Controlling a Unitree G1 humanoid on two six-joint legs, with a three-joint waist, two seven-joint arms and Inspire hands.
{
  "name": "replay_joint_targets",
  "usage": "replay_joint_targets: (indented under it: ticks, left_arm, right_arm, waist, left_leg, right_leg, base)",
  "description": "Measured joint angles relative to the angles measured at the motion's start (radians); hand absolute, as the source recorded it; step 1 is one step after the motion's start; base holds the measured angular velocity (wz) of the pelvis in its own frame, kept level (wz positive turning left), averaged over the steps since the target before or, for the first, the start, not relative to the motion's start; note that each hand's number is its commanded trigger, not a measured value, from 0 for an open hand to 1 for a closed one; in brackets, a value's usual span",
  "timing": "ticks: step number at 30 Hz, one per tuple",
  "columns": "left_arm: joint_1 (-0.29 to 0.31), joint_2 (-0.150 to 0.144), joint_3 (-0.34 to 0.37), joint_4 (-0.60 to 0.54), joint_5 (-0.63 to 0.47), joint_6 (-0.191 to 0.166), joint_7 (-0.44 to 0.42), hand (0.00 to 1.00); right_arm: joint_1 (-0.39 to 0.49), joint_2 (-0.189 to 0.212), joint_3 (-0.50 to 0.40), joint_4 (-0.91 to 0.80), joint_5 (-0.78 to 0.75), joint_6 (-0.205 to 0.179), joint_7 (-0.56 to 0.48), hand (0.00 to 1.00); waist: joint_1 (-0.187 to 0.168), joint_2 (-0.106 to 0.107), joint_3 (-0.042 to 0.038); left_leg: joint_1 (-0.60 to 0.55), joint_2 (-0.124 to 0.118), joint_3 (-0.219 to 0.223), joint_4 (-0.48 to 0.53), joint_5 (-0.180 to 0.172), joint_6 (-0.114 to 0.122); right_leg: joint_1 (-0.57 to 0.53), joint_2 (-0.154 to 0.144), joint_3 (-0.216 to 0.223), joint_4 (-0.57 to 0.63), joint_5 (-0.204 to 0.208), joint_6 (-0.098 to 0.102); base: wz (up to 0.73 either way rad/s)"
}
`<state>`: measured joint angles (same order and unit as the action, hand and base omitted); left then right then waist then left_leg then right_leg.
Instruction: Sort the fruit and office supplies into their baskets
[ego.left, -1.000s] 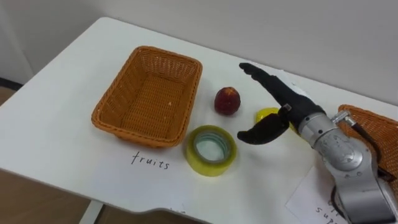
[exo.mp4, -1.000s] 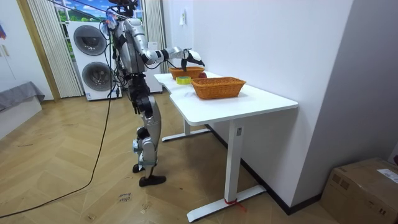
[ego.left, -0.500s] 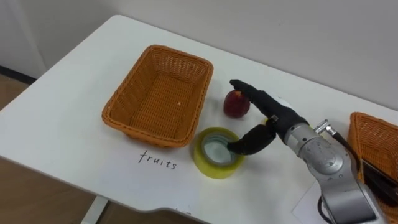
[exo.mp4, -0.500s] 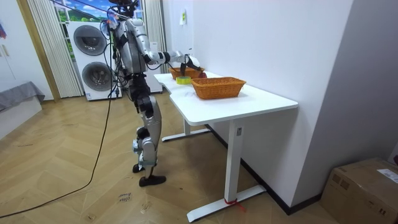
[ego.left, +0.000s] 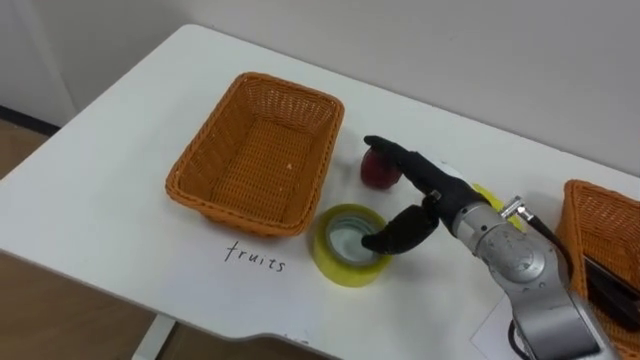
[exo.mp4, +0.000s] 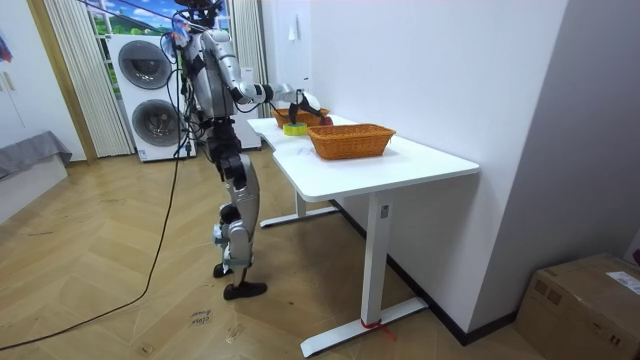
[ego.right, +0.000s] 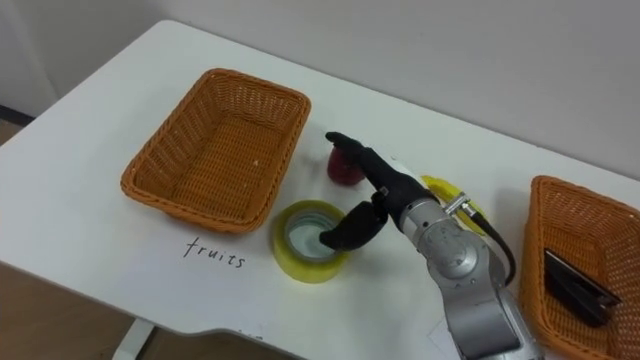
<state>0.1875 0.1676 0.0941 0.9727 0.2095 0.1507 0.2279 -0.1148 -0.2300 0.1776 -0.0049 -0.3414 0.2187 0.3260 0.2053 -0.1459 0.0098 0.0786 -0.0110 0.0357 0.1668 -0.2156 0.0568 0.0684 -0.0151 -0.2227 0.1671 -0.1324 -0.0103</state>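
The right hand (ego.left: 432, 196) is open and grips nothing — fingers straight over the red fruit (ego.left: 377, 175), thumb bent down above the tape roll (ego.left: 345, 246). The fruit rests on the table (ego.left: 110, 200) just beside the fruit basket (ego.left: 250, 160). The tape lies nearer the robot, just beside the basket's corner.

Risk: the hand spans two objects. Closing here may catch the tape instead of the fruit. Fingertip contact from above may push the round fruit away — it probably rolls freely. Confirm the target before closing.
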Motion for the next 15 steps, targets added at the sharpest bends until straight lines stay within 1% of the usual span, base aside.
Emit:
replay_joint_targets:
  ticks: [6,11,14,15]
  left_arm:
    - [0.004,0.000,-0.001,0.015,0.002,0.014,0.005,0.00]
    - [0.002,0.000,-0.001,0.015,0.002,0.020,0.004,0.00]
    - [0.002,-0.001,-0.001,0.015,0.003,0.035,0.003,0.00]
    - [0.001,-0.002,0.001,0.015,0.013,0.043,0.001,0.00]
  right_arm:
    - [-0.029,0.000,0.025,0.031,-0.019,0.000,-0.007,0.00]
    - [-0.029,0.000,0.039,0.034,-0.022,0.001,-0.007,0.00]
    - [-0.029,0.000,0.049,0.036,-0.021,0.001,-0.005,0.00]
    - [-0.031,0.000,0.054,0.046,-0.023,0.002,0.000,0.00]
  waist:
    - [0.002,0.000,0.0000]
    - [0.023,0.002,0.0009]
    - [0.028,0.005,0.0025]
    - [0.035,0.006,0.0031]
  left_leg:
    - [0.000,-0.001,0.000,0.000,0.000,0.000]
    - [-0.001,-0.001,0.000,0.000,0.000,0.000]
    - [-0.001,-0.001,0.000,0.001,0.000,0.001]
    - [-0.001,-0.001,0.000,0.001,0.000,0.001]
  right_leg:
    - [0.000,0.000,-0.001,0.000,0.000,0.000]
    - [0.000,-0.001,-0.004,0.000,0.000,0.000]
    - [0.000,-0.002,-0.011,0.000,0.000,0.000]
    - [0.000,-0.002,-0.012,0.000,0.000,0.000]
  base:
    - [0.00]
    - [0.00]
    - [0.00]
    - [0.00]
